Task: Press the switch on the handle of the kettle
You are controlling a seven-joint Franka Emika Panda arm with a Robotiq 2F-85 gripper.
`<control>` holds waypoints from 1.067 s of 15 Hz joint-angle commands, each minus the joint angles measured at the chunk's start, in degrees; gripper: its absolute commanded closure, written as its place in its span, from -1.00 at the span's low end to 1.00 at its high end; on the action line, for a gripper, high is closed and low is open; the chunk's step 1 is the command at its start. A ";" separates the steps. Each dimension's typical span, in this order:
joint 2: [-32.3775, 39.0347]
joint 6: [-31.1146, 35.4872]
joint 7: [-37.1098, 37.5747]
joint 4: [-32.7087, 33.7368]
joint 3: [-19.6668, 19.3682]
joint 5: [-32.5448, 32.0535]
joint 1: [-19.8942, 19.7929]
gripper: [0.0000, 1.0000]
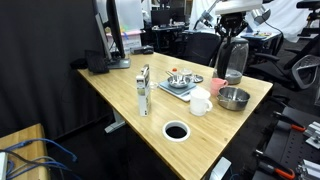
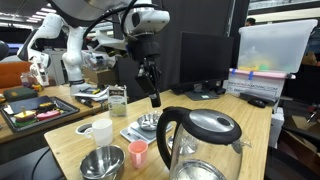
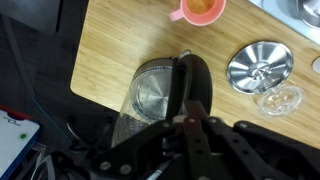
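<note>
- The kettle [image 2: 200,142] stands upright, long axis vertical, at the table's [image 2: 258,130] near corner.
- In the wrist view, the handle [image 3: 193,85] runs 12 to 6 along the body's 3 o'clock side.
- The arm hangs from above, pointing the gripper [image 3: 188,124] straight down, fingers drawn together and empty.
- The kettle lies directly beneath the gripper, and the handle's 6 o'clock end meets the fingertips.

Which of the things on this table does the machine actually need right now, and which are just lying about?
For the job: kettle, its handle, the tool hanging above it.

Lying about: steel bowl, white mug, pink cup, carton, monitor.
</note>
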 commanded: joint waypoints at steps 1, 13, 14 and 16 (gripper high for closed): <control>1.22 -0.99 1.50 1.45 0.28 -2.05 -0.29 1.00; 6.73 -1.58 2.64 6.38 0.21 -5.57 1.40 1.00; 6.82 -1.86 2.43 6.49 0.06 -5.29 1.45 1.00; 6.73 -2.26 2.14 6.17 -0.17 -4.66 1.55 1.00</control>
